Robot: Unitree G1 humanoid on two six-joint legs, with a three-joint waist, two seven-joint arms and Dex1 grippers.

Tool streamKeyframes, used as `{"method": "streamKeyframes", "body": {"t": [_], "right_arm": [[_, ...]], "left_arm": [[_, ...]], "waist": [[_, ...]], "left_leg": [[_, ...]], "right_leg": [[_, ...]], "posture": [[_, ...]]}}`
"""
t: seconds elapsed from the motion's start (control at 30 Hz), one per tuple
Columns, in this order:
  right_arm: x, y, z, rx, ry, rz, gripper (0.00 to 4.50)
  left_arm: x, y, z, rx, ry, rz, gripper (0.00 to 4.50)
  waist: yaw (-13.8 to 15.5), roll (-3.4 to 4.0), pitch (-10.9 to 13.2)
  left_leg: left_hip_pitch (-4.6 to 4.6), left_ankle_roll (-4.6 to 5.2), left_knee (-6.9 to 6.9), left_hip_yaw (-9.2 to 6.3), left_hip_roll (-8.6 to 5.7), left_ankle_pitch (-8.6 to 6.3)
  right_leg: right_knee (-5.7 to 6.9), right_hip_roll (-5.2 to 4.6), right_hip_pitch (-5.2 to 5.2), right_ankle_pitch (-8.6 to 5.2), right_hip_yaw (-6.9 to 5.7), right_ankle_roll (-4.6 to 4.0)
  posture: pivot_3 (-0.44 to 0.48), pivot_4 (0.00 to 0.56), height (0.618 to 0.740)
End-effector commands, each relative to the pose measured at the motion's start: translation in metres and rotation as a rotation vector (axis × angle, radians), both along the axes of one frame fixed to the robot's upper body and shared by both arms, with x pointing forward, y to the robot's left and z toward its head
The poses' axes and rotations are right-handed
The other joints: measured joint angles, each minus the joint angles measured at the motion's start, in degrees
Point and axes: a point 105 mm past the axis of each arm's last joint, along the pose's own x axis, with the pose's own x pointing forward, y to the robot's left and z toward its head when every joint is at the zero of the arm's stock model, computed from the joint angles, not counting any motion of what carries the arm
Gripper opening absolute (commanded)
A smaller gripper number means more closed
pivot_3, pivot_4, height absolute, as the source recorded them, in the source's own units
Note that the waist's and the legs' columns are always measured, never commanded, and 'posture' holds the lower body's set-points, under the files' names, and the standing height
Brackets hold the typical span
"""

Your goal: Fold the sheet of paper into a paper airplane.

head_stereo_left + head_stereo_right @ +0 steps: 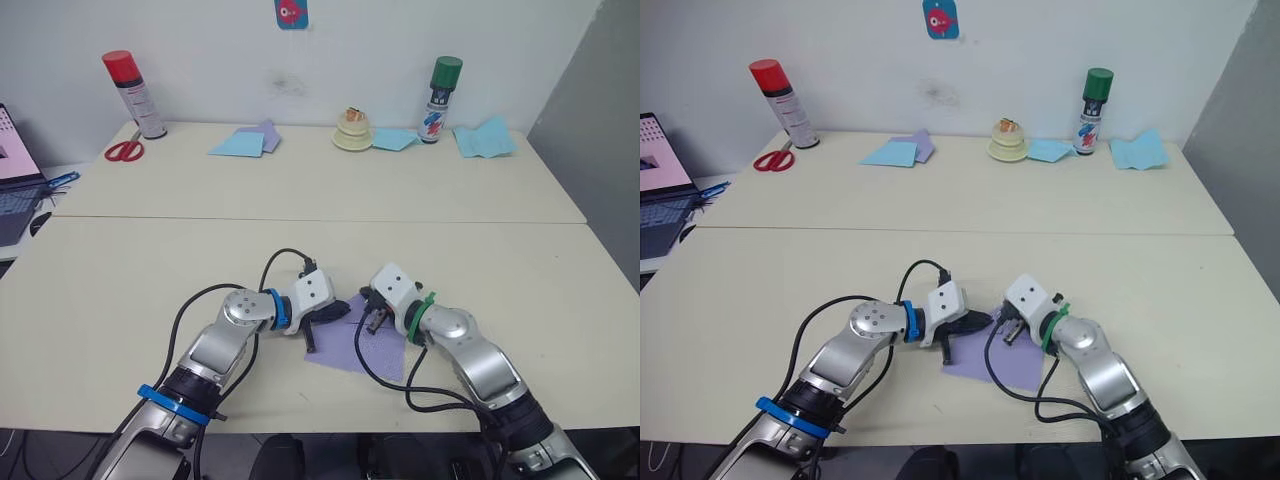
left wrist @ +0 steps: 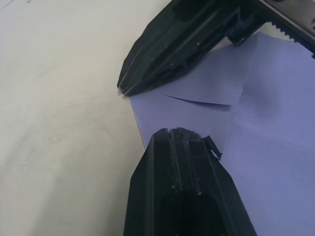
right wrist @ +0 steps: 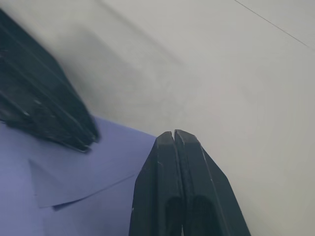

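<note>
We saw the sheet of paper [image 1: 362,345] lying on the near table [image 1: 120,300], between the left gripper [image 1: 335,312] and right gripper [image 1: 372,318].

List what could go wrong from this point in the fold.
1. The left gripper and right gripper sit tip to tip over one corner of the sheet of paper; they could bump or tear it.
2. The folded flap looks loose and uneven, so pressing now may set a crooked crease.
3. Nothing holds the sheet's far side, so it may slide on the table.
</note>
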Motion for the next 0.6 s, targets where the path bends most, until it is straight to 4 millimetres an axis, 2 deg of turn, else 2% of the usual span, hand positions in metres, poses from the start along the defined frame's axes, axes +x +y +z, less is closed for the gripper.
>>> {"method": "streamKeyframes", "body": {"t": [0.03, 0.17, 0.3, 0.6], "right_arm": [[0.007, -0.025, -0.014, -0.039, 0.044, -0.122, 0.00], [0.014, -0.018, 0.016, 0.066, -0.091, -0.125, 0.00], [0.004, -0.002, 0.035, 0.142, -0.141, -0.026, 0.00], [-0.012, 0.012, 0.008, 0.082, -0.022, 0.069, 0.00]], "left_arm": [[-0.007, 0.007, -0.024, 0.065, 0.073, 0.016, 0.02], [-0.006, 0.006, -0.024, 0.065, 0.073, 0.014, 0.02], [-0.005, 0.004, -0.023, 0.060, 0.072, 0.014, 0.02], [-0.004, 0.002, -0.022, 0.054, 0.076, 0.013, 0.02]], "waist": [[0.00, 0.01, -0.04], [-0.01, 0.02, -0.05], [-0.01, 0.03, -0.04], [-0.01, 0.03, -0.04]], "left_leg": [[0.00, 0.00, 0.00, -0.01, 0.00, 0.00], [0.02, 0.00, 0.00, -0.01, 0.00, 0.00], [-0.02, 0.00, -0.03, 0.00, 0.00, 0.00], [-0.02, 0.00, -0.01, 0.00, -0.01, 0.00]], "right_leg": [[0.00, 0.00, 0.01, 0.00, 0.00, 0.00], [0.01, 0.00, 0.01, 0.00, -0.01, 0.00], [-0.01, 0.00, -0.03, 0.00, 0.00, 0.00], [-0.02, 0.00, -0.01, 0.00, 0.00, 0.00]], "posture": [[0.000, 0.150, 0.725], [0.000, 0.150, 0.725], [0.000, 0.150, 0.725], [0.000, 0.150, 0.725]]}}
